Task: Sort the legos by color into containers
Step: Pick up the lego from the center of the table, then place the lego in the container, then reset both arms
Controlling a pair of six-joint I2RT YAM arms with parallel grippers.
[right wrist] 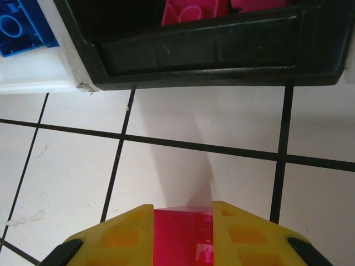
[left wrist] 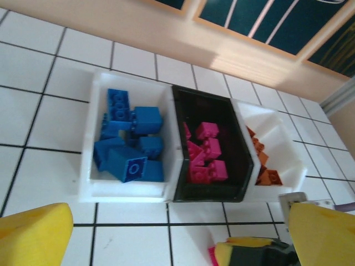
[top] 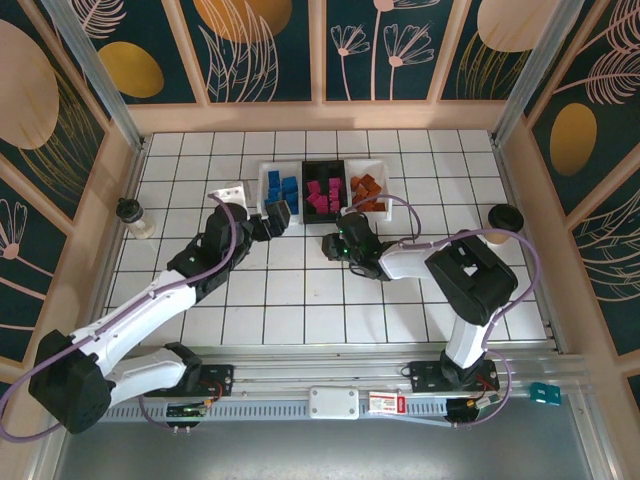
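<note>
Three bins stand in a row at the back. The white bin (top: 268,205) (left wrist: 91,166) holds blue legos (left wrist: 130,141). The black bin (top: 323,168) (right wrist: 205,50) holds magenta legos (left wrist: 206,152). The other white bin (top: 385,170) (left wrist: 288,166) holds orange-brown legos (left wrist: 260,163). My right gripper (top: 333,245) (right wrist: 183,213) hovers low over the tiles just in front of the black bin, shut on a magenta lego (right wrist: 183,235). My left gripper (top: 280,218) (left wrist: 177,244) is open in front of the blue bin, with nothing between its yellow fingers (left wrist: 33,235).
A paper cup with a dark lid (top: 503,222) stands at the right, near the right arm's elbow. A small lidded bottle (top: 135,217) sits at the left wall. A white camera mount sits on the left arm's wrist. Wooden walls surround the tiled floor.
</note>
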